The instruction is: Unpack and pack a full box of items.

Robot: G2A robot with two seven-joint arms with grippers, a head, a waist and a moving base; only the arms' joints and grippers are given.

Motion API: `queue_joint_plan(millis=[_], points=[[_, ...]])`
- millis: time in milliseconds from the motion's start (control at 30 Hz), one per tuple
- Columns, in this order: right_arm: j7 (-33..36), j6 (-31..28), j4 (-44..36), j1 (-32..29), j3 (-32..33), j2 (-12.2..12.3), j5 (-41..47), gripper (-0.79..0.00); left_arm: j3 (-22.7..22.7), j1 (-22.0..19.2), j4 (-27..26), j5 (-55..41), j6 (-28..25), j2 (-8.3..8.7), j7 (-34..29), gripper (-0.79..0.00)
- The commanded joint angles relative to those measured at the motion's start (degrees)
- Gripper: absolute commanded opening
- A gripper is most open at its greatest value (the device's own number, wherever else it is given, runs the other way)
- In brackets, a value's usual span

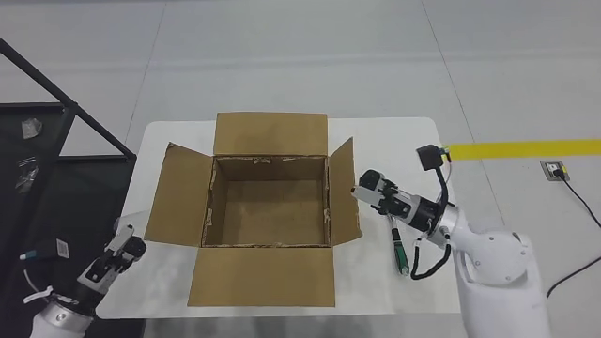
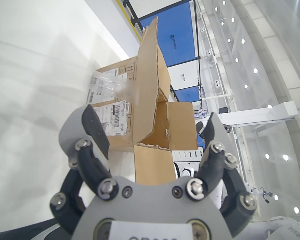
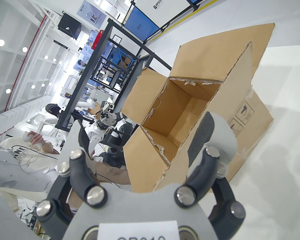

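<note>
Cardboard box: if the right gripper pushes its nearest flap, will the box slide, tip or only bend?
The cardboard box looks empty inside, so it is probably light and may slide easily on the smooth white table. The flap beside the right gripper stands open and free, with ragged edges, so it would likely fold at its crease before the box moves.

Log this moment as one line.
box: open, empty | left gripper: open, apart from box | right gripper: open, beside flap
</note>
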Motion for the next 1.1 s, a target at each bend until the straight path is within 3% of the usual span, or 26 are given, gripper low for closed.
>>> queue_joint_plan(millis=[0,300,533,767,800,867,900,967,1067], points=[[1.1,-0.7,0.8,0.4,0.0,0.3,1.4,0.0,0.2,0.1,-0.7,0.4,0.0,-0.04,0.2,0.0],[0.0,-4.4,-1.5,-1.8,2.0,1.9,3.4,0.0,0.7,-0.1,-1.2,0.7,0.1,-0.19,0.9,0.0],[-0.1,-4.1,-1.8,-2.6,1.6,3.0,4.2,0.0,2.3,-1.3,-2.0,5.2,1.6,-0.21,2.4,0.0],[-0.7,-4.4,0.8,-1.1,0.2,3.9,4.7,0.0,4.5,-1.0,-4.9,15.5,4.9,-0.74,12.2,-0.006],[-0.8,-4.4,0.9,-1.1,0.2,4.0,4.8,0.0,5.4,-0.7,-5.6,17.9,5.1,-0.85,13.7,-0.052],[-0.9,-4.4,1.1,-1.0,0.0,4.3,4.9,0.0,6.5,-0.1,-6.4,20.0,5.6,-1.08,16.0,-0.336],[-0.9,-4.4,1.1,-1.0,0.0,4.4,5.0,0.0,7.0,0.1,-6.8,21.5,5.7,-1.16,17.1,-0.413],[-1.1,-4.5,1.3,-0.9,-0.2,4.7,5.2,0.0,7.8,0.6,-7.3,22.9,6.0,-1.34,18.5,-0.511],[-1.3,-4.5,1.7,-0.7,-0.6,5.0,5.6,0.0,8.4,0.8,-7.7,24.2,6.6,-1.51,19.7,-0.526]])
